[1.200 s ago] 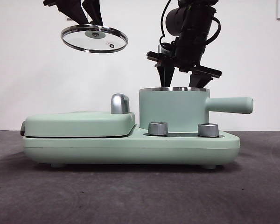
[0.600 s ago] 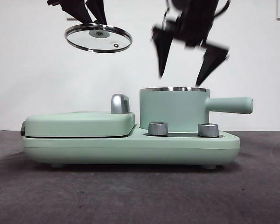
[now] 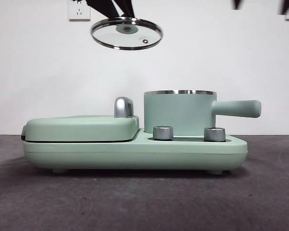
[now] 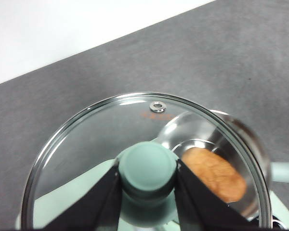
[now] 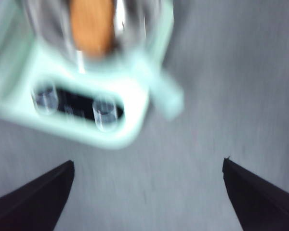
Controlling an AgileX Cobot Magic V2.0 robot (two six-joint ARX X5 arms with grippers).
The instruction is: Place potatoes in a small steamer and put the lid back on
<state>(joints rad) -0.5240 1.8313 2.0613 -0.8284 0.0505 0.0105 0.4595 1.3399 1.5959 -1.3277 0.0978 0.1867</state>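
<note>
Front view, left to right: a mint-green cooker base (image 3: 135, 153) sits on the dark table (image 3: 144, 202), with a flat griddle lid (image 3: 82, 127) covering its left half and a chrome handle (image 3: 124, 107) at that lid's right end. High above, the left gripper (image 3: 116, 8) comes down from the top edge, its two black jaws pinching the knob of the lid (image 3: 126, 33), which hangs tilted in the air, up and to the left of the pot and clear of it. On the base's right half stands the pot (image 3: 179, 113), uncovered, its side handle pointing right, with two steel dials (image 3: 163, 133) in front of it. At the top right corner only the two dark tips of the right gripper (image 3: 262, 4) show, set wide apart and holding nothing.

Left wrist view looks through the glass lid (image 4: 86, 154): the jaws press on either side of the green knob, and the potato (image 4: 213, 174) lies inside the pot (image 4: 241, 144) below.

Right wrist view, blurred, shows the jaws spread wide over the table, with the potato (image 5: 91, 26) in the pot.
</note>
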